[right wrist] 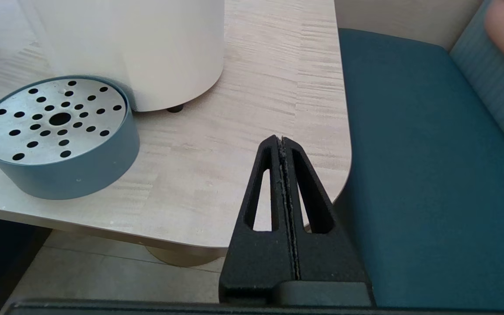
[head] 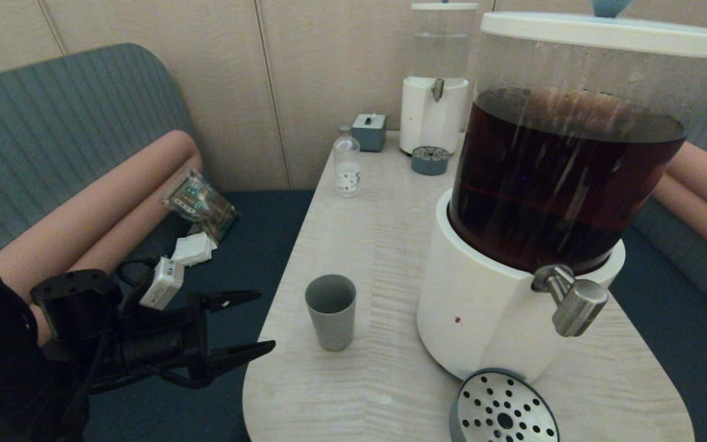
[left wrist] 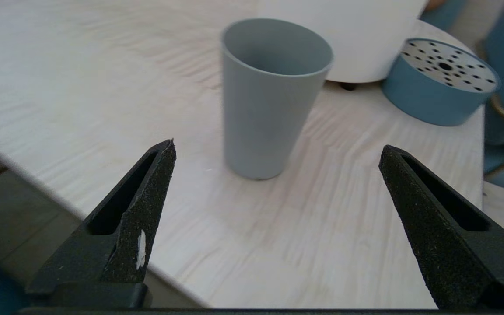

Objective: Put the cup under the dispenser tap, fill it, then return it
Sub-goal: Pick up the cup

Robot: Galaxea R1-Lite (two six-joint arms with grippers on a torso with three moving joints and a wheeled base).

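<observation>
Head view: the cup (head: 331, 311) stands upright on the table (head: 390, 245), left of the dispenser tap (head: 571, 298); the left gripper (head: 260, 324) hovers at the table edge, spread wide, so the approach seems in hand. Left wrist view: the cup (left wrist: 269, 96) sits ahead of both fingers (left wrist: 147, 192), untouched; next it must advance and close. Right wrist view: the right gripper (right wrist: 281, 142) is pressed together, parked by the drip tray (right wrist: 59, 131); the tap is out of view
</observation>
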